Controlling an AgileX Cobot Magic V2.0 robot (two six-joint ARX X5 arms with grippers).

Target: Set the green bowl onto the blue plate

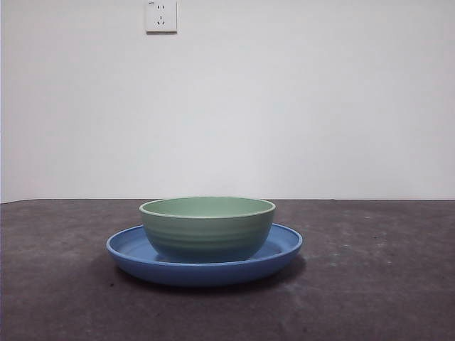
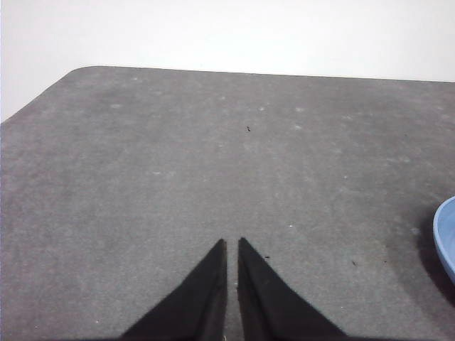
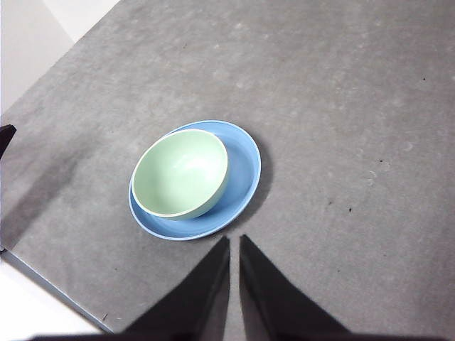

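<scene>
The pale green bowl (image 1: 207, 227) stands upright inside the blue plate (image 1: 281, 250) on the dark table, a little off the plate's centre. The right wrist view shows the bowl (image 3: 181, 172) on the plate (image 3: 245, 170) from above. My right gripper (image 3: 234, 240) is shut and empty, held high above the table and clear of the plate. My left gripper (image 2: 232, 243) is shut and empty over bare table, with only the plate's edge (image 2: 445, 238) showing at the side. Neither gripper shows in the front view.
A white wall with a socket (image 1: 161, 15) stands behind the table. The table's edge and corner (image 3: 50, 288) show in the right wrist view. A black tip of the other arm (image 3: 6, 135) shows at that view's side.
</scene>
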